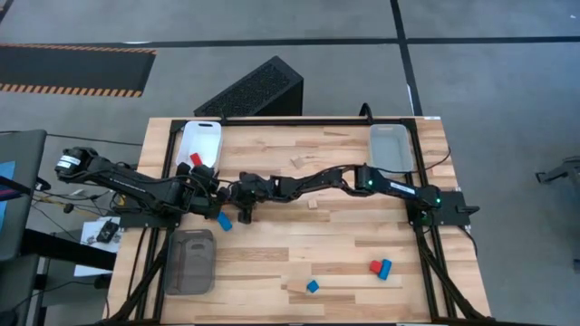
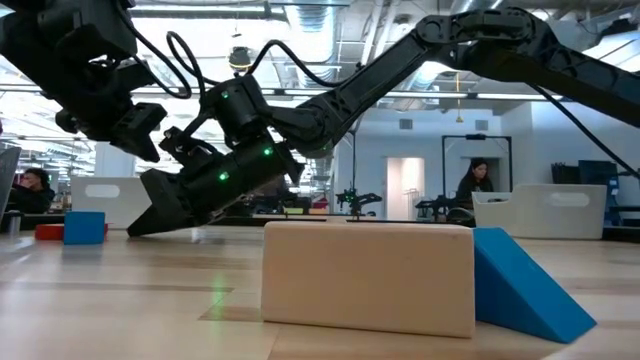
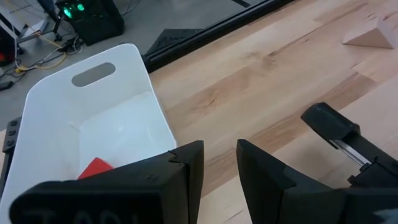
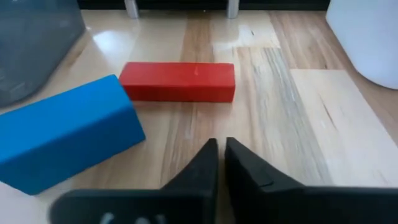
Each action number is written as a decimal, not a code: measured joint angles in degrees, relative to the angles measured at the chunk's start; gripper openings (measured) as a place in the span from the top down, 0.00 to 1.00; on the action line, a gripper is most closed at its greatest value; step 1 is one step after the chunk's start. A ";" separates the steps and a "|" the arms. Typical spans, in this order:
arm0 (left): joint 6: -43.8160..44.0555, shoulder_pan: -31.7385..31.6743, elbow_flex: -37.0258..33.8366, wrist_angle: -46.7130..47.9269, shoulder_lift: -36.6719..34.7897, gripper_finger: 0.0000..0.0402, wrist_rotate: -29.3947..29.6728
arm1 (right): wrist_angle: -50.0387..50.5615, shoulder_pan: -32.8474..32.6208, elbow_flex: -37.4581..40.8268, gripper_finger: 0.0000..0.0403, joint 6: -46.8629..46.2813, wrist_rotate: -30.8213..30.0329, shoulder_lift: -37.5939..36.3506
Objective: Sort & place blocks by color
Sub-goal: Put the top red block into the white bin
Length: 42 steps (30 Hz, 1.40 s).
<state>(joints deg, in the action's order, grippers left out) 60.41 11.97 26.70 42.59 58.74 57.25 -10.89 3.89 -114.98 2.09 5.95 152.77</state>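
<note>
My right gripper (image 4: pixel 222 155) is shut and held low over the table. It points toward the table's left edge, just short of a blue block (image 4: pixel 62 134) and a long red block (image 4: pixel 177 81). The same blue block (image 1: pixel 224 220) shows in the high view, beside my right gripper (image 1: pixel 240 214). My left gripper (image 3: pixel 221 165) is open and hovers by the near right corner of the white tray (image 3: pixel 118 118). A red block (image 3: pixel 95 168) lies in that tray. Both blocks on the table lie flat, and no gripper touches them.
A grey tray (image 1: pixel 190 261) sits near the table's left near corner and a clear tray (image 1: pixel 390 147) at far right. Loose blocks: a wood wedge (image 1: pixel 297 162), a small wood block (image 1: pixel 313 205), a red and blue pair (image 1: pixel 380 267), a blue block (image 1: pixel 313 286). The two arms cross closely at centre left.
</note>
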 joint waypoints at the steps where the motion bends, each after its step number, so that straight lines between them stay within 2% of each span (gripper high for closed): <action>1: -0.16 0.00 0.08 0.14 -0.02 0.78 -0.60 | 0.11 0.07 0.00 0.91 0.60 0.07 -0.04; 5: -1.24 0.00 1.63 2.29 -0.02 0.78 -5.37 | 0.31 0.75 0.05 0.98 0.59 0.36 -0.23; 10: -1.26 0.00 3.12 4.64 -0.02 0.78 -10.79 | 3.72 1.92 0.26 0.89 -0.57 3.23 -2.00; 15: 0.76 0.00 2.97 7.69 -0.01 0.78 -17.95 | 3.75 1.93 0.18 0.80 -0.56 3.02 -3.63; 21: 5.79 0.02 1.13 8.51 0.20 0.78 -23.74 | 4.45 1.45 0.24 0.81 -1.19 3.02 -3.59; 29: 8.20 0.02 -1.58 6.00 0.20 0.84 -36.96 | 4.93 1.89 0.24 0.82 -2.31 4.37 -3.59; 38: 8.82 0.00 -1.64 5.72 0.26 0.97 -38.81 | 4.87 3.00 0.20 0.82 -4.13 7.21 -3.59; 42: 6.36 0.00 -1.64 2.39 0.55 1.00 -39.02 | 4.87 2.96 0.18 0.82 -4.20 7.54 -3.59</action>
<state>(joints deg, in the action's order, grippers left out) 66.77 11.97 25.06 44.98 59.29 18.23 -6.02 6.85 -114.80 -2.11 13.49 149.18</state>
